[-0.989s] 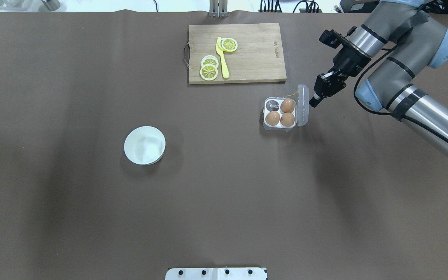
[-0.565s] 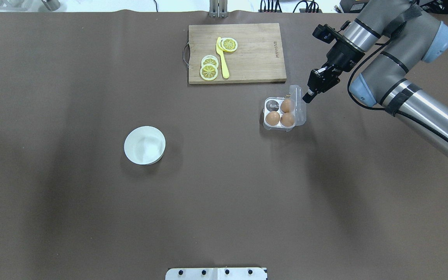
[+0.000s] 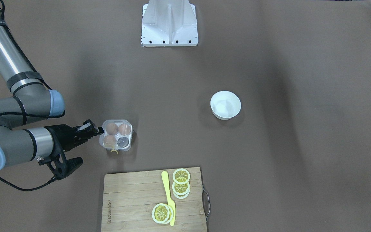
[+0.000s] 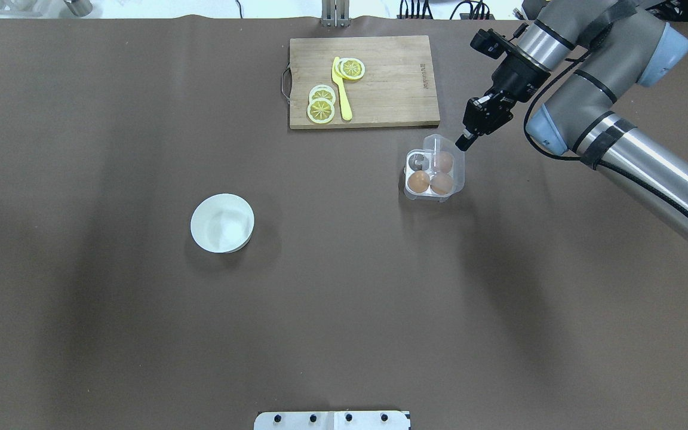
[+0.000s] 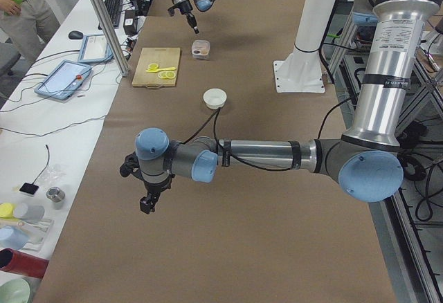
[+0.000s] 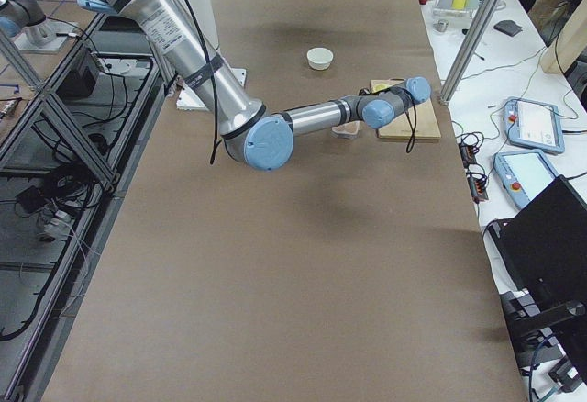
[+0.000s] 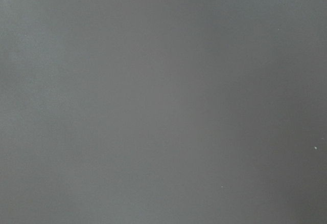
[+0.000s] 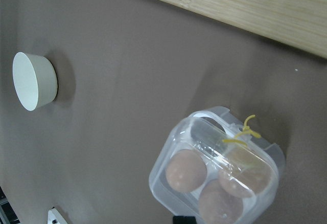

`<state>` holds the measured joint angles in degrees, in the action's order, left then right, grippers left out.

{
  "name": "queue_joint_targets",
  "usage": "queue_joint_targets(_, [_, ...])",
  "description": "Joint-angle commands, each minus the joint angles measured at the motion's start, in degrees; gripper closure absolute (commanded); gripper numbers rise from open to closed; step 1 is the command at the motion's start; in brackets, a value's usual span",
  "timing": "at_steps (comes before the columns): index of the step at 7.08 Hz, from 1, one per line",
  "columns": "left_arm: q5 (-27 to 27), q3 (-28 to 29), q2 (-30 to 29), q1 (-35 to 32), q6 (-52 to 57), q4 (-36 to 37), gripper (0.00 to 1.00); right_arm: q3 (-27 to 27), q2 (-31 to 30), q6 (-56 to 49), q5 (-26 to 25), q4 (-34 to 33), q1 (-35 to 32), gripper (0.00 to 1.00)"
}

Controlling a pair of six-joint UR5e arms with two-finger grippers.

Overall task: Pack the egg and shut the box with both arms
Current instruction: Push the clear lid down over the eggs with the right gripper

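1. across the brown table (image 4: 344, 310), the action sits at the far right. the left wrist view shows only blank brown surface.
2. right arm (image 4: 619, 140) comes in from the overhead view's right edge, its base cut off by the frame, and reaches toward the box.
3. left arm (image 5: 263, 154) shows only in the side view from the robot's left. it stretches low over bare table, well apart from the box. the left gripper (image 5: 147, 203) points down, too small to tell whether its fingers are parted or together.
4. white mounting stand (image 3: 169, 24) is cropped by the top of the front-facing view.
5. cutting board (image 4: 392, 83) lies near the far edge, just beyond the box. it carries lemon slices (image 4: 321, 110) and a yellow knife (image 4: 343, 98).
6. white bowl (image 4: 223, 224) stands alone, well apart from the box, toward the robot's left.
7. box (image 4: 427, 197) rests on the table between the board and the right arm. it is roughly square, with no clear long axis. its clear lid (image 4: 438, 143) leans over the tray from the right arm's side and hazes the cups beneath. whether it is latched cannot be told.
8. right gripper (image 4: 462, 142) has its fingers drawn together, gripping nothing, with the tip at the lid's far right corner. its own wrist view shows only a black sliver of it at the bottom edge.
9. egg (image 4: 442, 161) sits in the far right cup, pale under the lid. it looks near-round from above, so its long axis appears to stand upright. two other eggs (image 4: 419, 181) fill the near cups. the far left cup looks dark, its contents unclear.
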<state>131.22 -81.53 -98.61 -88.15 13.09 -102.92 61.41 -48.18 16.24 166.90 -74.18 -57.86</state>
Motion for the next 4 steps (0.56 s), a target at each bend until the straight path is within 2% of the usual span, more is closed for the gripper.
queue_joint_targets(1, [0.0, -0.03, 0.0, 0.0, 0.01, 0.0, 0.03, -0.85, 1.15, 0.02, 0.0, 0.0, 0.03, 1.0])
queue_joint_targets(4, [0.0, -0.03, -0.09, 0.0, 0.01, 0.09, 0.03, -0.15, 0.81, 0.02, -0.7, 0.61, -2.24, 1.0])
